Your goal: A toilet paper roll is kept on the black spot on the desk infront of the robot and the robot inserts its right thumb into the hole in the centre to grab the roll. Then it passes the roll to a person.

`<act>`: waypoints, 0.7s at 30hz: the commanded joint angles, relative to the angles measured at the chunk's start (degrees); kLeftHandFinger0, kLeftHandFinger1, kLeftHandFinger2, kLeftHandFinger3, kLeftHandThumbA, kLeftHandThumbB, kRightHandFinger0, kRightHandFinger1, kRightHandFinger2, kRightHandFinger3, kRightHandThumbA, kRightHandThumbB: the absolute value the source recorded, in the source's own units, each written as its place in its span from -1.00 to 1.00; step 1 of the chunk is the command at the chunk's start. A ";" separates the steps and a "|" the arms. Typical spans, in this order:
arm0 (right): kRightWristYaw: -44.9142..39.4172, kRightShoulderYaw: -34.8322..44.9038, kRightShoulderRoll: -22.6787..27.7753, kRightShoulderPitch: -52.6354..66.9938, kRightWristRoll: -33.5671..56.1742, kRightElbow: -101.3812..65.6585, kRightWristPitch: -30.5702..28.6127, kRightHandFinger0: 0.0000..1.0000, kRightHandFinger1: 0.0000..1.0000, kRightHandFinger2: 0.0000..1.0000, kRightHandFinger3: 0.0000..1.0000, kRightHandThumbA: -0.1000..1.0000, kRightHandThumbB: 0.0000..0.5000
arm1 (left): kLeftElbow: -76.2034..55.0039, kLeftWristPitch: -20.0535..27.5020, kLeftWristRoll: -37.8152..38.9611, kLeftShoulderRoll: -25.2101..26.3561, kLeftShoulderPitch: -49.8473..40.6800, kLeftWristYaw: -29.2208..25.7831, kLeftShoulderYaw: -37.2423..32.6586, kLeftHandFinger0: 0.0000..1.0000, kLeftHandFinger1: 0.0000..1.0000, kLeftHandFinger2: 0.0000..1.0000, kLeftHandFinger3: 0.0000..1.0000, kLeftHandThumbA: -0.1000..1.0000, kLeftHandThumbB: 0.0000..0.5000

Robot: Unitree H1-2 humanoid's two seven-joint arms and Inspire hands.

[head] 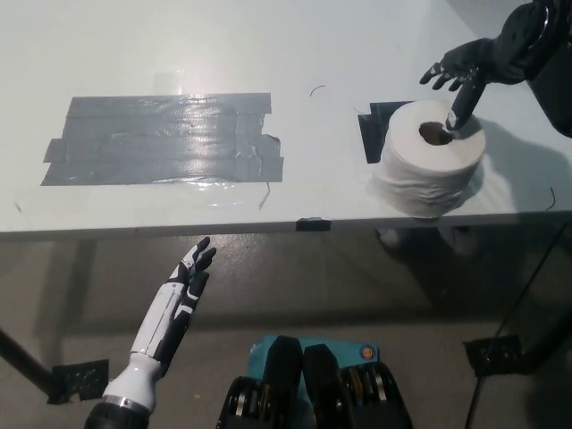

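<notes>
A white toilet paper roll [432,164] stands on end on a black tape spot [373,132] near the desk's front right. My black right hand [465,73] hovers over the roll, fingers spread apart. Its thumb points down, with the tip at the rim of the roll's centre hole. The hand holds nothing. My white left hand [183,288] rests below the desk's front edge at lower left, fingers stretched out and apart.
A large patch of grey tape [165,138] covers the left part of the white desk [268,54]. The desk's front edge runs across the middle of the picture, with floor and a cable below at right.
</notes>
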State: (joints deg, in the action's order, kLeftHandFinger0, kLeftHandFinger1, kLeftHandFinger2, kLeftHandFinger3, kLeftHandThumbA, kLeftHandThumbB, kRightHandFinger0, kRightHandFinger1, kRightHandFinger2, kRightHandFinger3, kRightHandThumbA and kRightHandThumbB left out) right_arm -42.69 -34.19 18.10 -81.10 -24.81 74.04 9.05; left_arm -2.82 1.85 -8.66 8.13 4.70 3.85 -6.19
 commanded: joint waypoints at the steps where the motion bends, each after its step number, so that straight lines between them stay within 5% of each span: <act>1: 1.93 0.95 -0.01 -2.03 -0.76 -0.72 -1.26 1.00 1.00 1.00 1.00 0.70 0.93 | -2.13 0.55 -0.44 0.19 1.25 0.43 -0.05 1.00 1.00 1.00 1.00 1.00 -0.69; 8: 4.26 0.40 -0.61 -1.29 -2.16 0.17 -0.38 1.00 1.00 1.00 1.00 0.69 1.00 | -1.87 1.40 -0.46 0.38 1.50 0.54 -0.12 1.00 1.00 1.00 1.00 1.00 -0.70; 21: 4.95 0.32 -1.76 -0.82 -3.14 2.46 -0.62 1.00 1.00 1.00 1.00 0.66 0.79 | -2.28 0.36 -0.56 0.42 1.72 0.70 -0.10 1.00 1.00 1.00 1.00 1.00 -0.70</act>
State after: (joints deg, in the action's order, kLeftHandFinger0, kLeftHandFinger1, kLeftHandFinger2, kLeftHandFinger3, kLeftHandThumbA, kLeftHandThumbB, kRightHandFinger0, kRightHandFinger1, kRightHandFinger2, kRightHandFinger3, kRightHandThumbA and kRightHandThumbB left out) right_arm -39.79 -34.13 16.22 -79.99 -26.95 76.12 9.08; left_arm -2.82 1.81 -8.76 8.15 5.08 3.92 -6.19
